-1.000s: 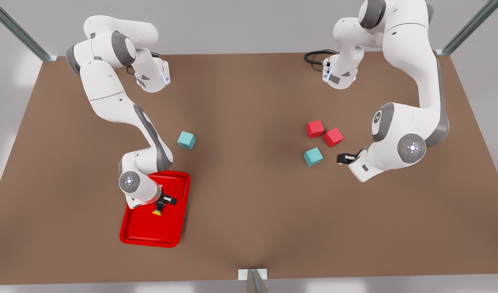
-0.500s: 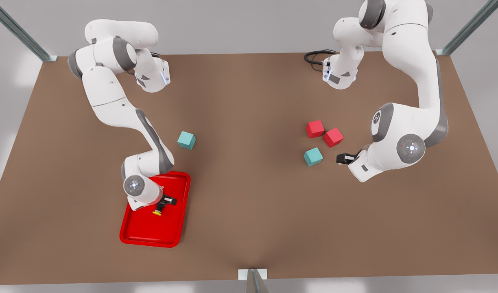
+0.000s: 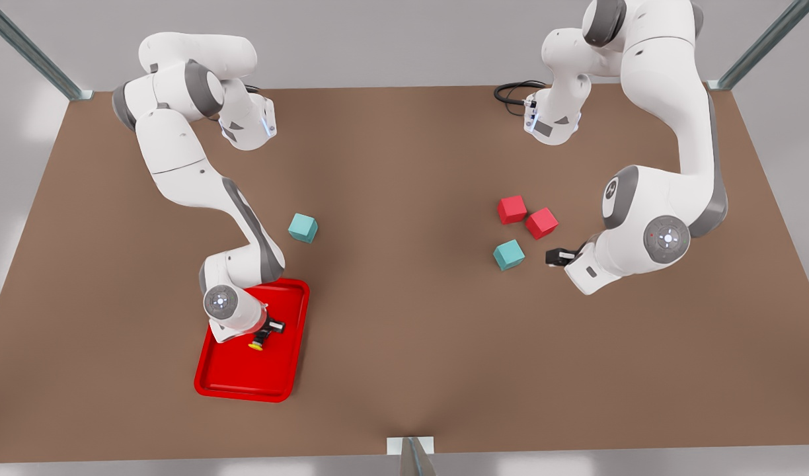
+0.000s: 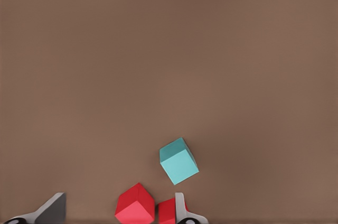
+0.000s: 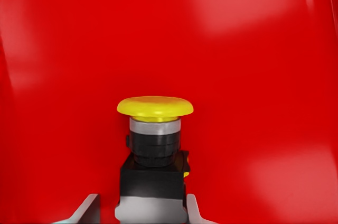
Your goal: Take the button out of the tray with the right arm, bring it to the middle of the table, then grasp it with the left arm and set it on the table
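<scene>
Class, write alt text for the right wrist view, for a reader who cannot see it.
A button with a yellow cap lies on the red tray, its dark body between the fingers of the right pincer.

button (image 3: 256, 343) in tray (image 3: 229, 383), tray on table (image 3: 404, 370)

Pale grey walls (image 3: 391, 39) surround the scene, with grey metal struts (image 3: 31, 49) at the corners.

Two teal cubes (image 3: 303, 227) (image 3: 508, 254); two red cubes (image 3: 511, 209) (image 3: 541, 223) (touching).
</scene>
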Action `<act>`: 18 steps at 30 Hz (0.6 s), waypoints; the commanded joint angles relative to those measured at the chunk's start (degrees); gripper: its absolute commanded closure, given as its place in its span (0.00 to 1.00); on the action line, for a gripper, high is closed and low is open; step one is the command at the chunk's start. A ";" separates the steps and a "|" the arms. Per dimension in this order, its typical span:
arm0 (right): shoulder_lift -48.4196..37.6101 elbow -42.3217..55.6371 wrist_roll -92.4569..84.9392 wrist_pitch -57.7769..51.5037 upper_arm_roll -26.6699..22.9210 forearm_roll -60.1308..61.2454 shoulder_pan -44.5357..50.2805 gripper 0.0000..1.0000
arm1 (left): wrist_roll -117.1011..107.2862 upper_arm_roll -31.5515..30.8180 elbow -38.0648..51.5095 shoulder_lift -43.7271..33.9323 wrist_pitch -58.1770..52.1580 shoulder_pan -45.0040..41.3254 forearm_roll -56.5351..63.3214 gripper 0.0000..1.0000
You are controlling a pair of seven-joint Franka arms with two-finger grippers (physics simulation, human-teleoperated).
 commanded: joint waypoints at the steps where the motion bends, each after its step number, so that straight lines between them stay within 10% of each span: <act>1: 0.09 0.28 0.16 0.01 0.00 0.08 0.00 0.32 | -0.75 -0.02 0.03 0.02 -0.03 -0.01 0.08 0.00; 18: -1.05 0.10 0.16 -0.87 0.80 0.35 -0.53 0.53 | -2.33 -0.02 0.03 -0.51 -0.04 -0.80 -0.01 0.00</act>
